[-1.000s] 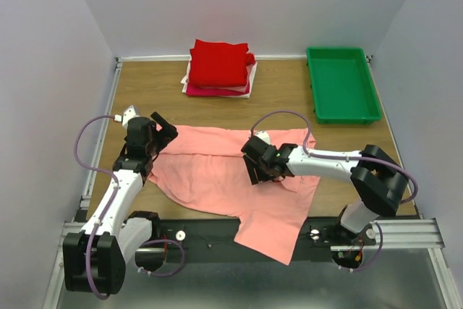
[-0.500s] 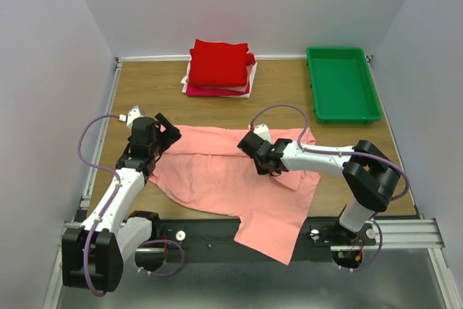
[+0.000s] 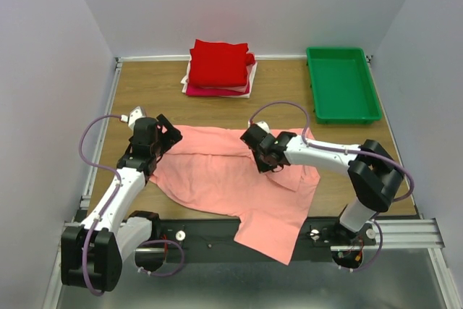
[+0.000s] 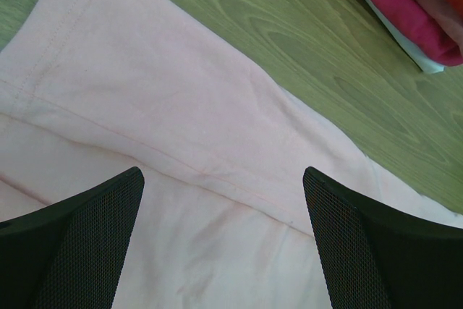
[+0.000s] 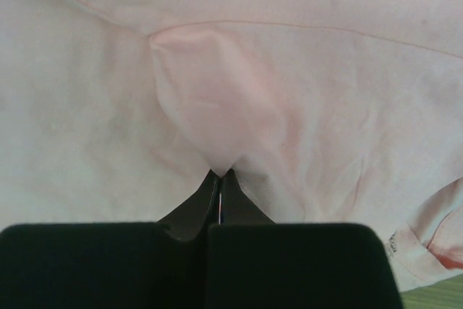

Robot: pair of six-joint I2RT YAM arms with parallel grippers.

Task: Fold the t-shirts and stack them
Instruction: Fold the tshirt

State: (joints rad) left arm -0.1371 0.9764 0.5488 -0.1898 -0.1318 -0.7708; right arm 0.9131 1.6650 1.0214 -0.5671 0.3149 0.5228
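Wooden desk (image 3: 155, 99), near edge: pink shirt (image 3: 210, 171) lies spread, folded stack (image 3: 219, 66) at the far edge. Closed right fingers (image 5: 242, 211) pinch the shirt's middle; left fingers (image 4: 79, 236) gape over its bottom end. Soft, limp, light cloth: likely best gripped at hems.

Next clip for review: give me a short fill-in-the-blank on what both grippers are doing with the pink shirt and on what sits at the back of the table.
1. The right gripper is ____ on a pinch of the salmon-pink t-shirt.
2. The left gripper hangs over the same shirt with its jaws ____.
3. The top shirt of the folded stack is bright ____.
4. In the top view, the green tray stands to the ____ of that stack.

Missing words: shut; open; red; right.
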